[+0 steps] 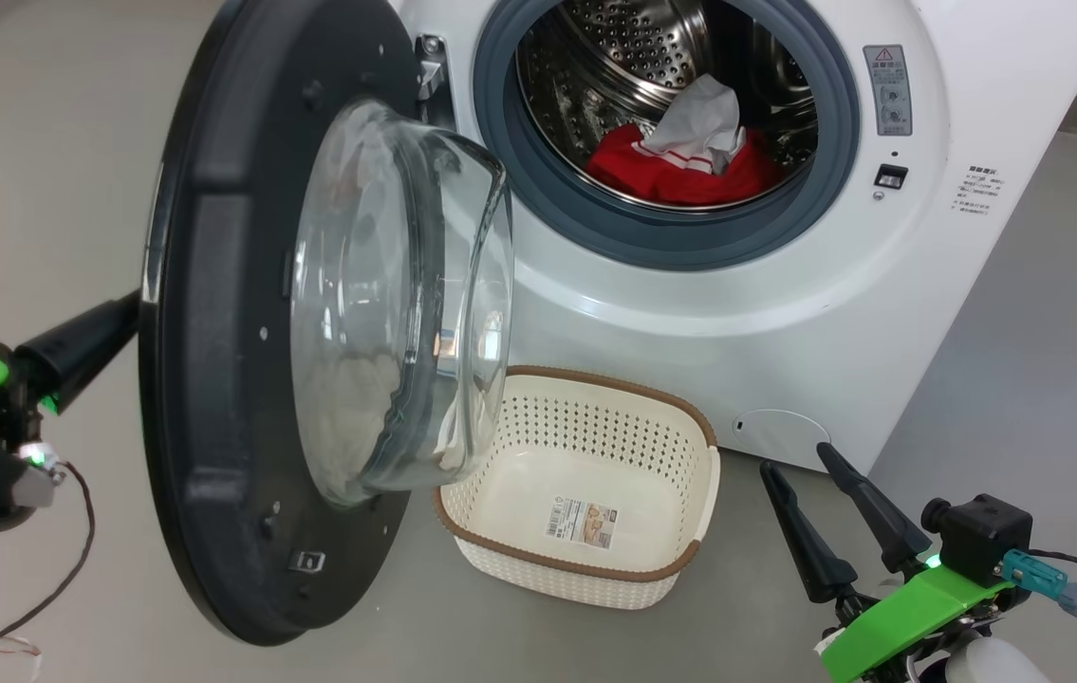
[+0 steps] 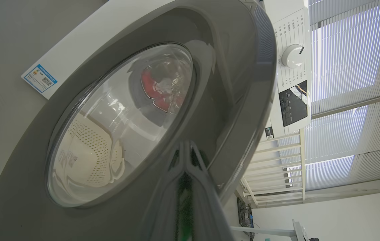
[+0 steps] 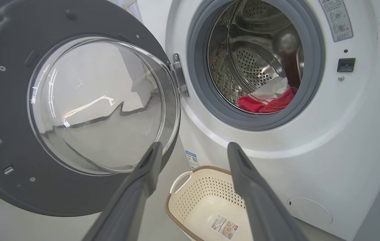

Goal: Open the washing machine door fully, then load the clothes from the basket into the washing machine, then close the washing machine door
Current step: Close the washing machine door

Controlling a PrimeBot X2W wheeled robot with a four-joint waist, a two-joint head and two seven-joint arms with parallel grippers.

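**Kid:** Where are the clothes?

**Me:** The clothes (image 1: 680, 171) lie in the drum (image 1: 633, 57) of the washer (image 1: 690, 323). They are red, with a white bit on top. The basket (image 1: 595, 378) sits on the floor (image 1: 1022, 379) just in front, with nothing in it.

**Kid:** So what's left?

**Me:** I think only shutting the door (image 1: 215, 398). It stands swung out from its hinge (image 1: 431, 66), on the left of the hole.

**Kid:** Why is your left arm behind it?

**Me:** My left jaws are closed, tips together, against the shiny outside of the door. Closed like that they make one firm poker, good for pushing.

**Kid:** And the other ones?

**Me:** My right jaws are wide open and hold nothing. They wait low on the right, near the round cap (image 1: 775, 436). That keeps them out of the door's way.

**Kid:** Is there room to swing?

**Me:** Mostly. The glass bowl (image 1: 396, 313) sticks out over the basket's left corner. I can't tell if they touch. The clothes sit close behind the grey seal (image 1: 661, 237), so I'd watch that edge for a pinch.
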